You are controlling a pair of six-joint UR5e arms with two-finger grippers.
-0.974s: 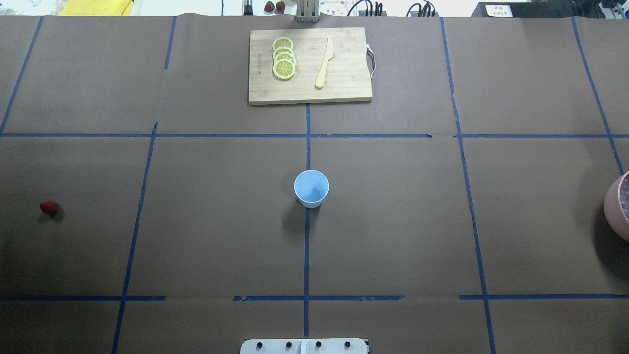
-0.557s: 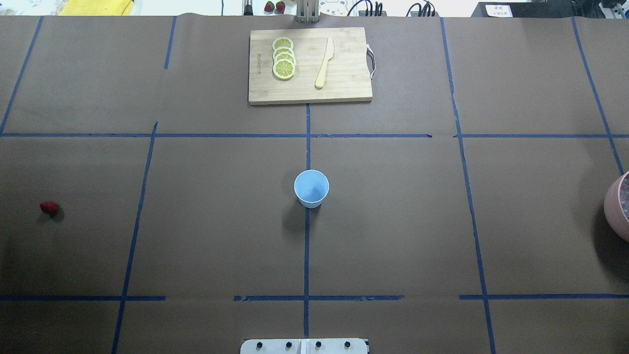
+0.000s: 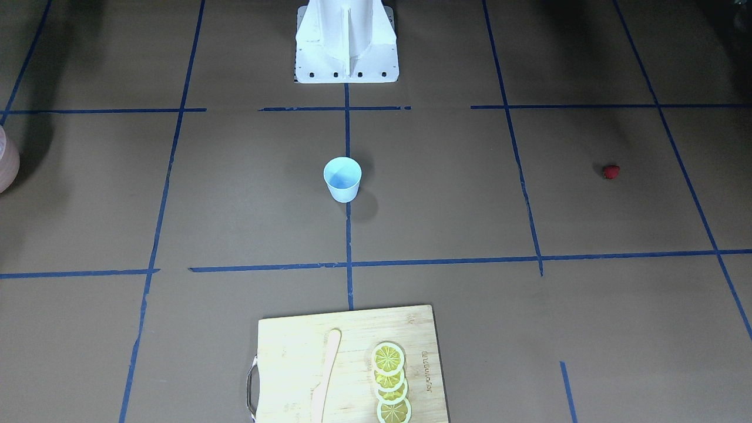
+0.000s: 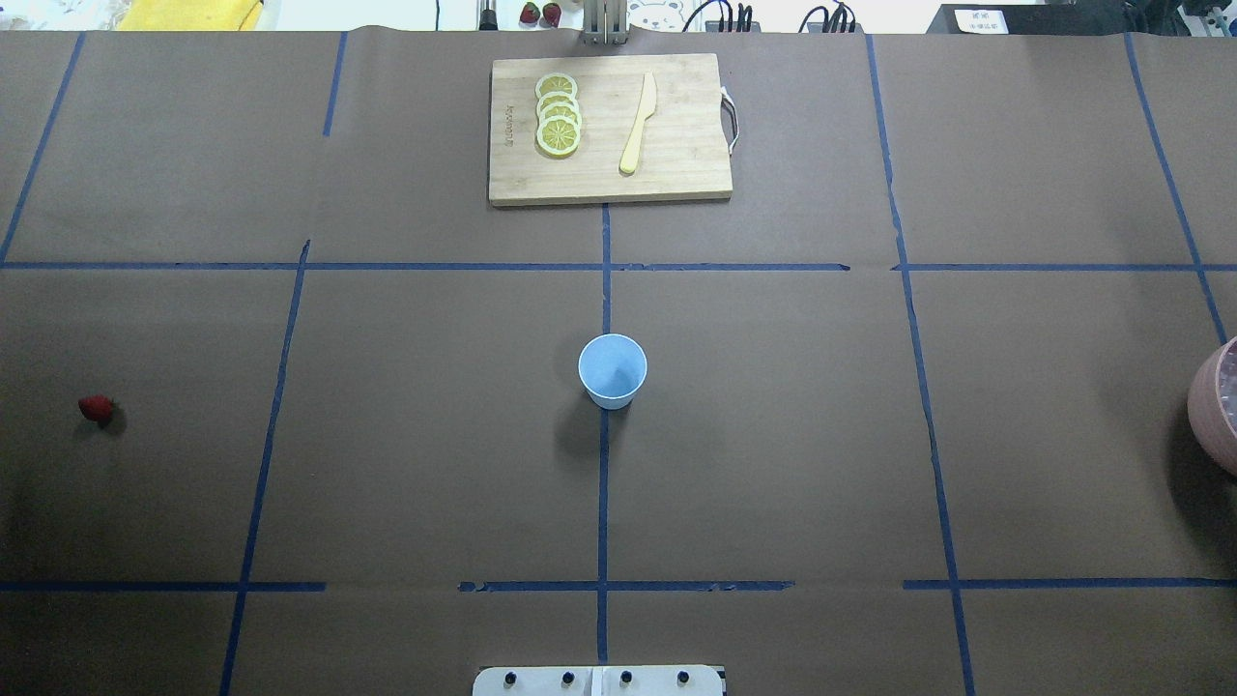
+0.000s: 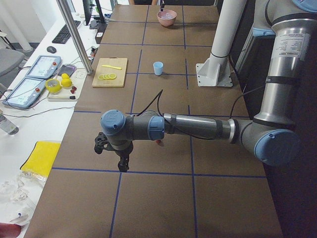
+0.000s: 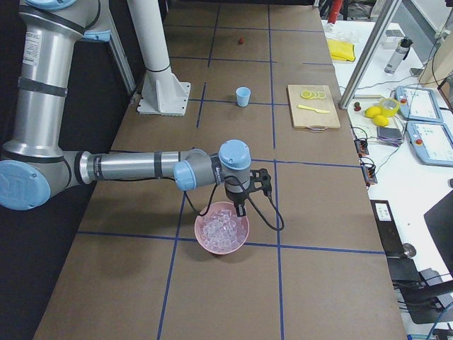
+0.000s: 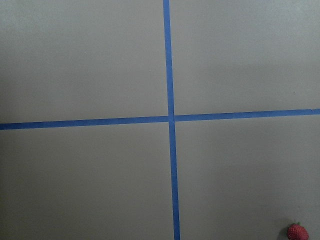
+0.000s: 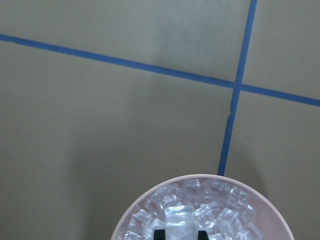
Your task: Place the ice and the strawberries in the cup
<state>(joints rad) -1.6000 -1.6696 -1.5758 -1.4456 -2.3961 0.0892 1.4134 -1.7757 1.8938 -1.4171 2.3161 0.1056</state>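
Note:
The light-blue cup (image 4: 612, 370) (image 3: 342, 179) stands upright at the table's middle with nothing in it. One red strawberry (image 4: 96, 408) (image 3: 611, 171) (image 7: 297, 232) lies far to my left. The ice (image 6: 223, 228) (image 8: 220, 210) fills a pink bowl (image 6: 212, 244) (image 4: 1216, 406) at the far right. My right gripper (image 6: 239, 207) (image 8: 180, 234) hangs over that bowl, and its dark fingertips (image 8: 159, 234) are shut on one ice lump (image 8: 180, 220). The left gripper (image 5: 121, 158) points down near the strawberry; whether it is open or shut I cannot tell.
A wooden cutting board (image 4: 676, 164) with lemon slices (image 4: 559, 114) and a pale knife (image 4: 638, 124) lies at the far side. The white robot base (image 3: 346, 41) stands at the near edge. Beyond the far edge, a desk (image 5: 34, 114) holds tablets.
The cup and the strawberry have stayed put. The inside of the pink bowl at the right edge looks the same as before.

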